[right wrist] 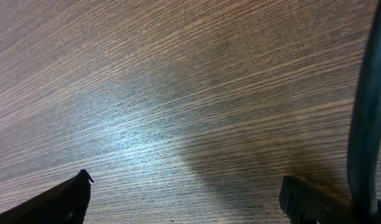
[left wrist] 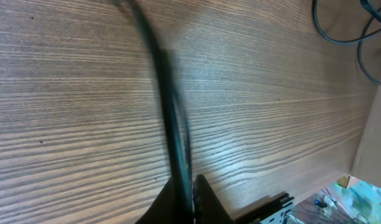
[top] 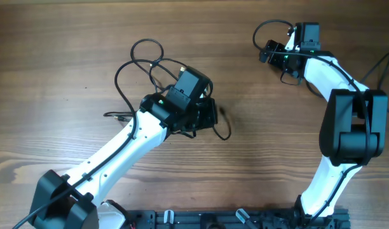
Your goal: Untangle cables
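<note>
cables (left wrist: 172, 118): loose loops lie on the table (top: 67, 38) up-left of the left gripper (top: 210, 116); a short tail curls just right of it. left gripper: clamped on one strand. right gripper (top: 269, 52): well up-right of the left gripper, jaws wide apart, holding nothing. hazard: a one-sided pull likely drags the bunch or tightens crossings, since nothing anchors the loops.

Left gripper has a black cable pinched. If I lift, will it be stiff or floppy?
Probably floppy: the black cable is thin, and the cable loops lie in loose curls. It is likely light too. The loops overlap, so lifting may drag neighbouring strands along.
</note>
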{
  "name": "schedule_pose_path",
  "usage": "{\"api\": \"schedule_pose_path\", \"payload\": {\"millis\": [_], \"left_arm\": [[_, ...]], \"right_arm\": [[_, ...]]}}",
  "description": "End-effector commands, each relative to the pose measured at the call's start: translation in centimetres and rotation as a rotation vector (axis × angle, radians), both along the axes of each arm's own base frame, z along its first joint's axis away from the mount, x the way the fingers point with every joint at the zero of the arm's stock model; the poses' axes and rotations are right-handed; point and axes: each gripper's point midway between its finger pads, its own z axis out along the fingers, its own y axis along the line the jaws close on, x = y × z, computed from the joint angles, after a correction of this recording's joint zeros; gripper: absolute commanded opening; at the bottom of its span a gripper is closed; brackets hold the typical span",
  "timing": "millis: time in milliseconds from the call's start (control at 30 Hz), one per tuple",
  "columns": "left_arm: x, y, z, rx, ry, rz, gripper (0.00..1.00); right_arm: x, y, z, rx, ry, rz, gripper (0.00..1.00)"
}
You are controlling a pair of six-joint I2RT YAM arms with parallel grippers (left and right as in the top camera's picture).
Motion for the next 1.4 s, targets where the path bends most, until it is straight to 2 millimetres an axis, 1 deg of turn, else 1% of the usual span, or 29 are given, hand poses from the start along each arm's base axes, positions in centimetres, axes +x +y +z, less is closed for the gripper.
{"api": "schedule_pose_path", "payload": {"millis": [0, 133, 233, 267, 333, 367, 400, 433, 467, 500, 533, 567, 633, 700, 800, 833, 867, 900, 933, 967, 1000, 1067, 1100, 1233, 1300, 1367], "left_arm": [[0.3, 0.1, 0.0, 0.006, -0.009, 0.01, 0.04], [0.0, -0.1, -0.1, 0.008, -0.006, 0.0, 0.04], [0.4, -1.0, 0.5, -0.02, -0.041, -0.01, 0.04], [0.5, -1.2, 0.6, -0.029, -0.05, -0.013, 0.1], [0.6, -1.8, 1.0, -0.053, -0.062, -0.024, 0.18], [0.7, -2.0, 1.2, -0.068, -0.067, -0.03, 0.26], [0.8, -2.1, 1.3, -0.073, -0.073, -0.03, 0.38], [0.9, -2.2, 1.4, -0.076, -0.077, -0.03, 0.56], [0.9, -2.2, 1.4, -0.077, -0.079, -0.03, 0.72], [1.0, -2.2, 1.4, -0.077, -0.079, -0.028, 0.82], [1.1, -2.1, 1.5, -0.077, -0.08, -0.026, 0.88], [1.2, -1.9, 1.5, -0.077, -0.08, -0.02, 0.98], [1.8, -1.1, 2.0, -0.078, -0.087, 0.001, 1.0], [2.4, -0.2, 2.9, -0.081, -0.097, 0.026, 1.0], [3.7, 1.8, 4.9, -0.103, -0.14, 0.084, 1.0], [4.1, 2.6, 5.5, -0.11, -0.155, 0.106, 0.98], [4.7, 3.6, 6.2, -0.117, -0.17, 0.136, 0.92], [5.1, 4.5, 6.5, -0.119, -0.178, 0.162, 0.82], [5.4, 5.3, 6.7, -0.116, -0.18, 0.184, 0.6], [5.8, 6.5, 6.7, -0.107, -0.175, 0.218, 0.35], [6.0, 7.3, 6.5, -0.1, -0.165, 0.238, 0.21], [6.1, 9.3, 5.8, -0.072, -0.126, 0.288, 0.07], [6.1, 10.2, 5.3, -0.051, -0.104, 0.314, 0.04], [6.3, 15.4, 3.0, 0.145, -0.076, 0.458, 0.04], [6.3, 17.1, 2.1, 0.228, -0.072, 0.497, 0.04], [5.9, 17.3, 1.3, 0.257, -0.037, 0.497, 0.04]], "right_arm": [[-0.3, -0.3, -1.3, -0.014, 0.024, -0.005, 1.0], [-0.3, -0.3, -1.3, -0.015, 0.023, -0.006, 1.0], [-0.3, -0.3, -1.3, -0.014, 0.023, -0.006, 1.0], [-0.3, -0.3, -1.3, -0.014, 0.023, -0.006, 1.0], [-0.3, -0.3, -1.3, -0.015, 0.023, -0.007, 1.0], [-0.3, -0.3, -1.3, -0.015, 0.023, -0.006, 1.0], [-0.3, -0.3, -1.3, -0.014, 0.023, -0.006, 1.0], [-0.3, -0.3, -1.3, -0.015, 0.024, -0.006, 1.0], [-0.3, -0.3, -1.3, -0.014, 0.023, -0.006, 1.0], [-0.3, -0.3, -1.3, -0.015, 0.024, -0.007, 1.0], [-0.3, -0.3, -1.3, -0.014, 0.023, -0.006, 1.0], [-0.3, -0.3, -1.3, -0.015, 0.023, -0.006, 1.0], [-0.3, -0.3, -1.3, -0.014, 0.023, -0.006, 1.0], [-0.3, -0.3, -1.3, -0.014, 0.023, -0.006, 1.0], [-0.3, -0.3, -1.3, -0.014, 0.024, -0.006, 1.0], [-0.3, -0.3, -1.3, -0.015, 0.023, -0.007, 1.0], [-0.3, -0.3, -1.3, -0.015, 0.024, -0.007, 1.0], [-0.3, -0.3, -1.3, -0.014, 0.023, -0.006, 1.0], [-0.3, -0.3, -1.3, -0.014, 0.023, -0.007, 1.0], [-0.3, -0.3, -1.3, -0.015, 0.024, -0.006, 1.0], [-0.3, -0.3, -1.3, -0.014, 0.023, -0.006, 1.0], [-0.3, -0.3, -1.3, -0.014, 0.023, -0.006, 1.0], [-0.3, -0.3, -1.3, -0.015, 0.024, -0.006, 1.0], [-0.3, -0.3, -1.3, -0.014, 0.023, -0.006, 1.0], [-0.3, -0.3, -1.3, -0.014, 0.024, -0.006, 1.0], [-0.3, -0.3, -1.3, -0.014, 0.023, -0.006, 1.0]]}}
